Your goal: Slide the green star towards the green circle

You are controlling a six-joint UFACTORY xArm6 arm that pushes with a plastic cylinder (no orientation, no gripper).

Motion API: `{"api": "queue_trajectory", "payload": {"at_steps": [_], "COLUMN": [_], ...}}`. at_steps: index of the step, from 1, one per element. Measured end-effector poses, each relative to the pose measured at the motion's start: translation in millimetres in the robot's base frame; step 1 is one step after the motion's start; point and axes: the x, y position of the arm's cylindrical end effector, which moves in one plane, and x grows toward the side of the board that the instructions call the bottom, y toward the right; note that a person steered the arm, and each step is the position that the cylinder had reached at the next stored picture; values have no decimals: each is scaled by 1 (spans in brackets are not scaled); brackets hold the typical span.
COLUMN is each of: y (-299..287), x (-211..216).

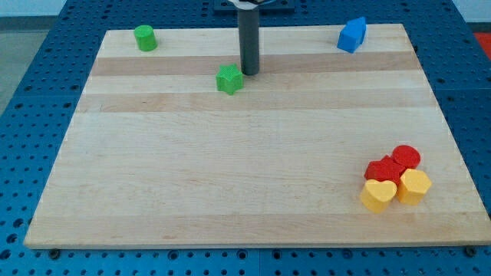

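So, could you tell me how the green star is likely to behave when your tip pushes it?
The green star looks squat and flat-based, so it should slide, not roll. Its points may make it spin, since my tip sits at its right edge. The board looks smooth.

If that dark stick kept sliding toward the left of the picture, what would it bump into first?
My tip sits just right of the green star, so it would likely meet that first. The green circle lies farther left and higher; exact depth is unclear.
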Motion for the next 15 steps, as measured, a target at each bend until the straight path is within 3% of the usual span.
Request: {"api": "queue_trajectory", "payload": {"at_steps": [1, 8, 15], "y": [4, -145, -145], "x": [23, 52, -56]}}
